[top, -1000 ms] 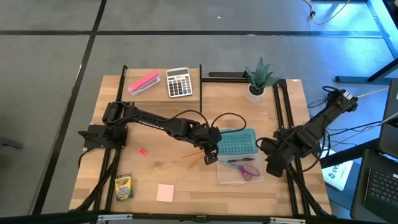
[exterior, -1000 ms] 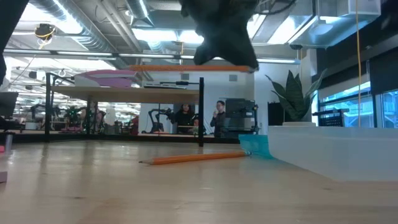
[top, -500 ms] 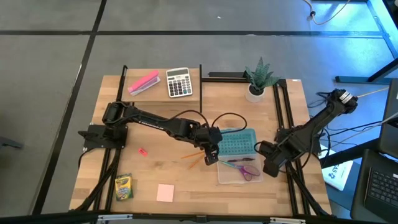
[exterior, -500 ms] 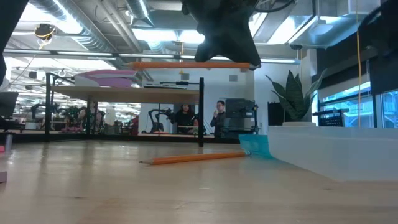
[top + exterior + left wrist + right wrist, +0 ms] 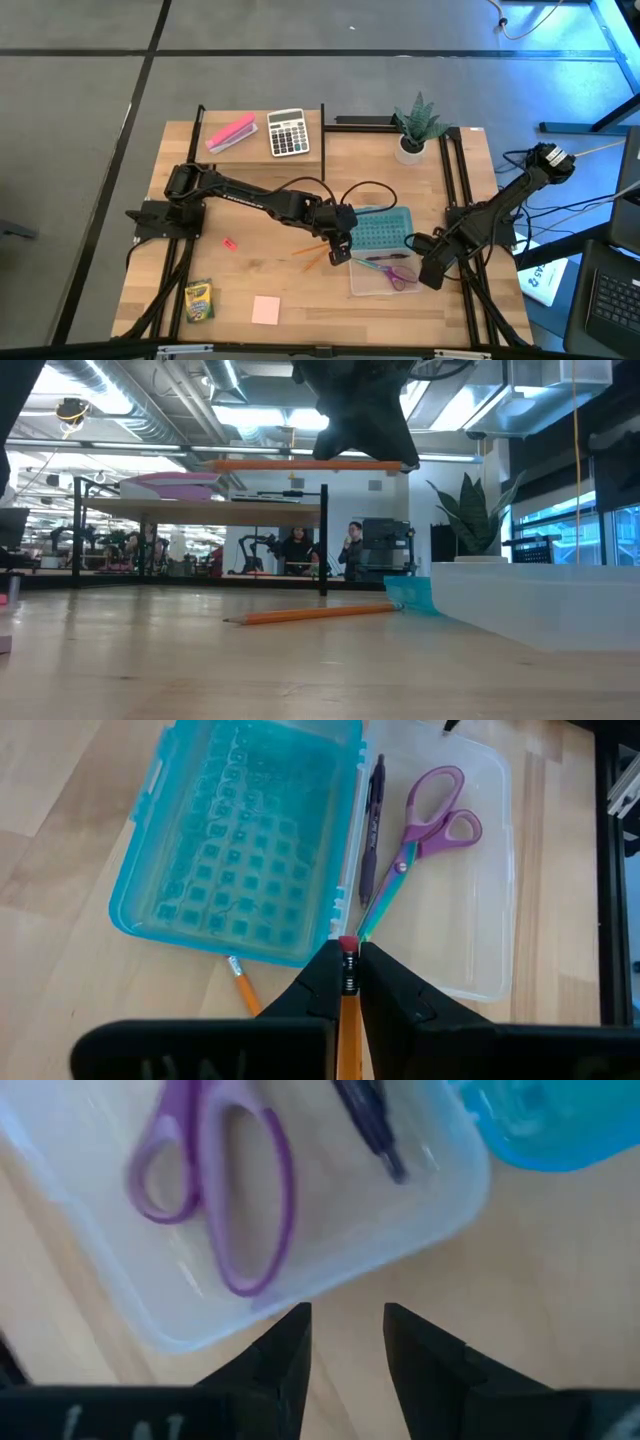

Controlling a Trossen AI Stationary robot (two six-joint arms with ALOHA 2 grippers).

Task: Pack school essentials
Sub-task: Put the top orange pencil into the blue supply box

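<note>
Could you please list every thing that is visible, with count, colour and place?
pencil: 2, orange; one held in the left claw, one lying on the table beside the teal lid
scissors: 1, purple; in the clear box
pen: 1, dark purple; in the clear box, beside the scissors
box: 1, clear with open teal lid; table centre-right
crayon box: 1, yellow-green; front left
notepad: 1, pink; front
eraser: 1, red; left of centre
calculator: 1, grey-white; rear shelf
stapler: 1, pink; rear shelf
plant: 1, green, white pot; rear right
people: 2; far background
left claw: shut on a pencil, over the box's left edge
right claw: open, empty, at the box's right edge
</note>
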